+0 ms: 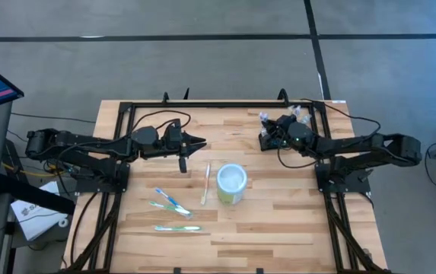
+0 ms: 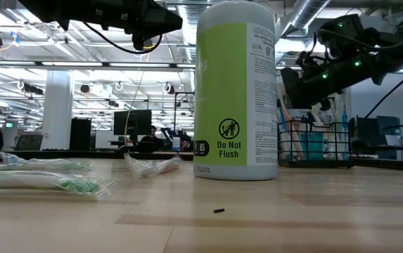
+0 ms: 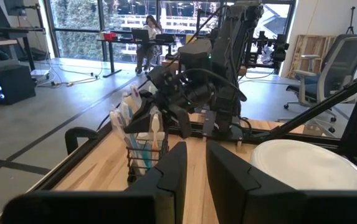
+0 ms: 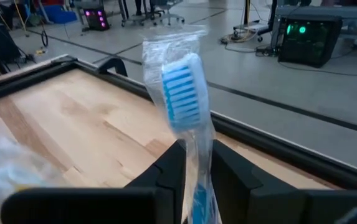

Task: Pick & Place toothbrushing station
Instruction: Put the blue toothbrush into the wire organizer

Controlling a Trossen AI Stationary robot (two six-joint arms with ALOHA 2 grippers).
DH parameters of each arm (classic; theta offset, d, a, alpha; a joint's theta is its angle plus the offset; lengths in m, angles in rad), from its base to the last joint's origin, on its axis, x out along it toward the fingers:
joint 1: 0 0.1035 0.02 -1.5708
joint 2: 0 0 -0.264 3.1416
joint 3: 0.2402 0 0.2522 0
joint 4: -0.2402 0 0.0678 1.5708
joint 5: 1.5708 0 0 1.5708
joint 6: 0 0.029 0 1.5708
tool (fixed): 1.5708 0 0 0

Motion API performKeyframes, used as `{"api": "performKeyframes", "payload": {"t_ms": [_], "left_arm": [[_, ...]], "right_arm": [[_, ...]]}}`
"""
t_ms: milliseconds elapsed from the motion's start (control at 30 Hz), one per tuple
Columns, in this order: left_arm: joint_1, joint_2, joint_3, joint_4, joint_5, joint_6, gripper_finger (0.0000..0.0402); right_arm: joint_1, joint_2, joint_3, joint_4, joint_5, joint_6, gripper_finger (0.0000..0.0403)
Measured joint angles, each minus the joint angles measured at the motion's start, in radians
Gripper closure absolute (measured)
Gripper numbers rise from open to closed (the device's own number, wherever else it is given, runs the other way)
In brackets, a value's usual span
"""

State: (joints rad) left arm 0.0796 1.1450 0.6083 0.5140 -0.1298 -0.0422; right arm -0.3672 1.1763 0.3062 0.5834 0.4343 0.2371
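Note:
The toothbrushing station, a small black wire-mesh basket (image 1: pixel 267 135), stands at the table's far right with several wrapped toothbrushes upright in it. It also shows in the low view (image 2: pixel 314 144) and the left wrist view (image 3: pixel 142 152). My right gripper (image 4: pixel 197 152) hovers over the basket (image 1: pixel 272 131), shut on a plastic-wrapped toothbrush with a blue bristle head (image 4: pixel 181 93). My left gripper (image 1: pixel 200 142) is slightly open and empty above the table's middle, pointing toward the basket. My right gripper pinches the wrapped toothbrush between its two fingers on the handle just below the head (image 4: pixel 197 140), through the clear wrap. The blue head and the wrap's end stick out past the fingertips. The handle's lower end is hidden behind the fingers.
A white-and-pale-green round canister (image 1: pixel 231 184) stands upright near the table's middle. Four wrapped toothbrushes lie flat on the table to its left (image 1: pixel 173 202) (image 1: pixel 176 227) (image 1: pixel 205 183). A black frame rail (image 1: pixel 225 105) runs along the table's far edge.

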Motion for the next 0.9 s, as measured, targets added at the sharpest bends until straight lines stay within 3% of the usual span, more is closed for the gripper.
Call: {"api": "performKeyframes", "payload": {"t_ms": [633,900], "left_arm": [[0.000,0.000,0.000,-0.005,0.000,0.000,0.0348],[0.000,0.000,0.000,-0.006,0.000,0.000,0.0348]], "right_arm": [[0.001,-0.014,0.000,-0.033,0.008,-0.028,0.0338],[0.014,-0.046,0.000,-0.048,0.010,-0.043,0.0271]]}}
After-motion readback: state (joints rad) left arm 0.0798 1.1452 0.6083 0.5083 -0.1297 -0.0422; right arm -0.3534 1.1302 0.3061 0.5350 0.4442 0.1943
